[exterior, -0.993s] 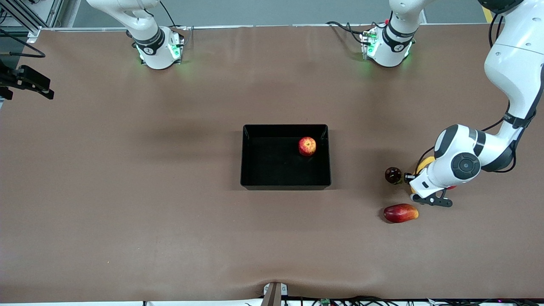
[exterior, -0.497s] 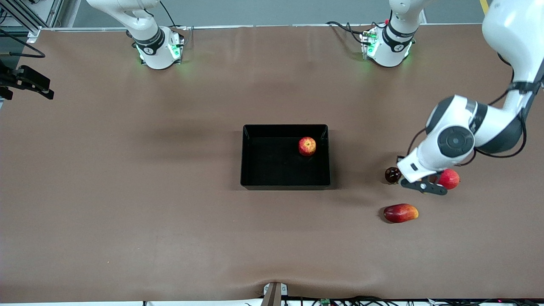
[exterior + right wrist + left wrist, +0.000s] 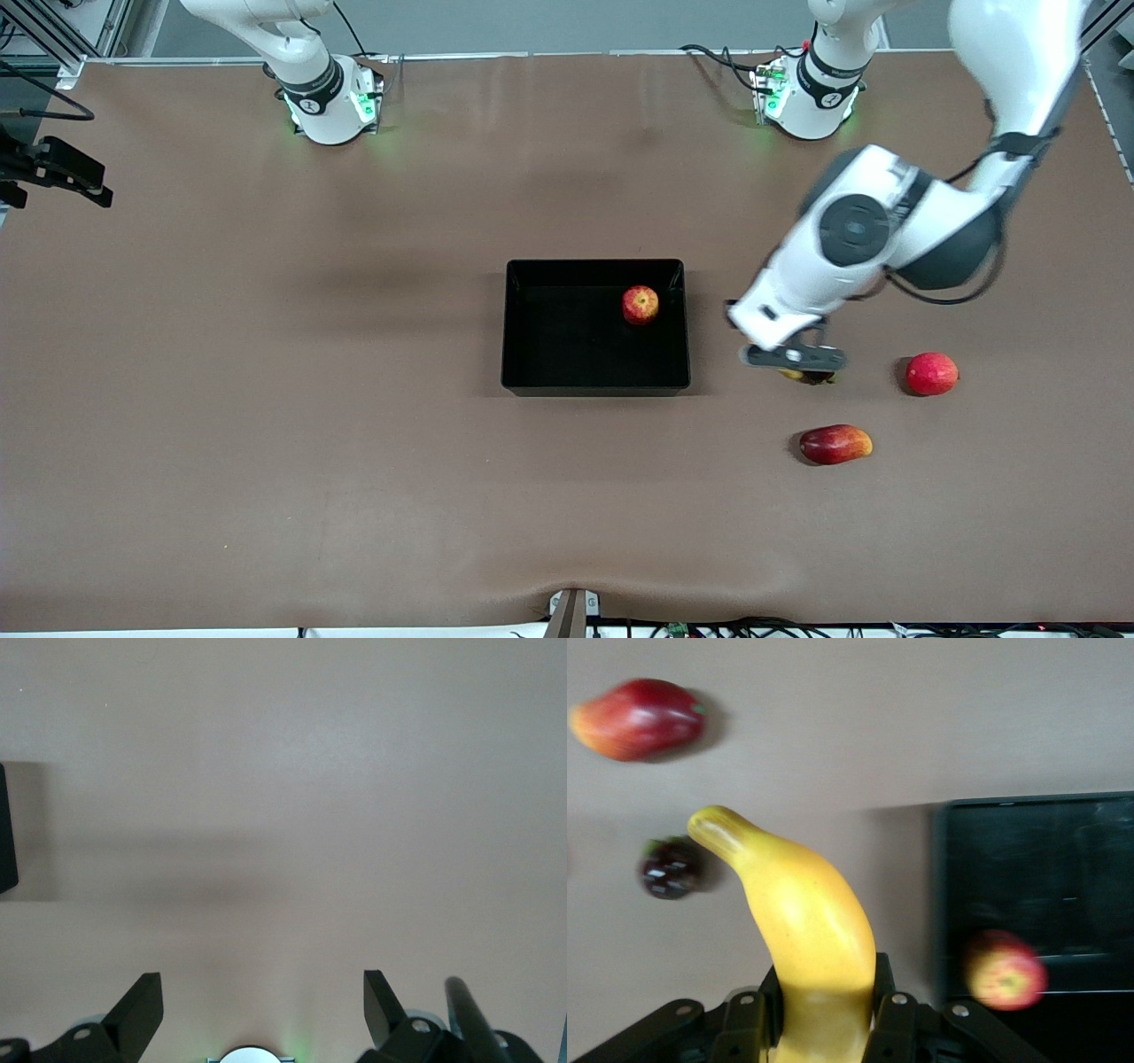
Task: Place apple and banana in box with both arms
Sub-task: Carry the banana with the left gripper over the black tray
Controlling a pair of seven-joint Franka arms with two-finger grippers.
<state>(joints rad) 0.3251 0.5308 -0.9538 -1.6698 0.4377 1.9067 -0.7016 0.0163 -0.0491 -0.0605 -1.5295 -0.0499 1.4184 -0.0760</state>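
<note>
Front view: apple [image 3: 640, 304] already sits in the box [image 3: 523, 354], in the corner toward the left arm's end, while the left gripper [image 3: 791, 357] hangs over bare table between the box and the small dark fruit [image 3: 819, 377], with the pink-red fruit [image 3: 931, 373] and mango-like fruit [image 3: 834, 444] left on the table. Left wrist view: jaws clamped on the banana [image 3: 799, 930], so I'd say this is the carry step and next it needs to get over the box and let go clear of the apple. Right wrist view: right gripper [image 3: 257, 1014] spread wide, holding nothing, waiting over bare table.
</note>
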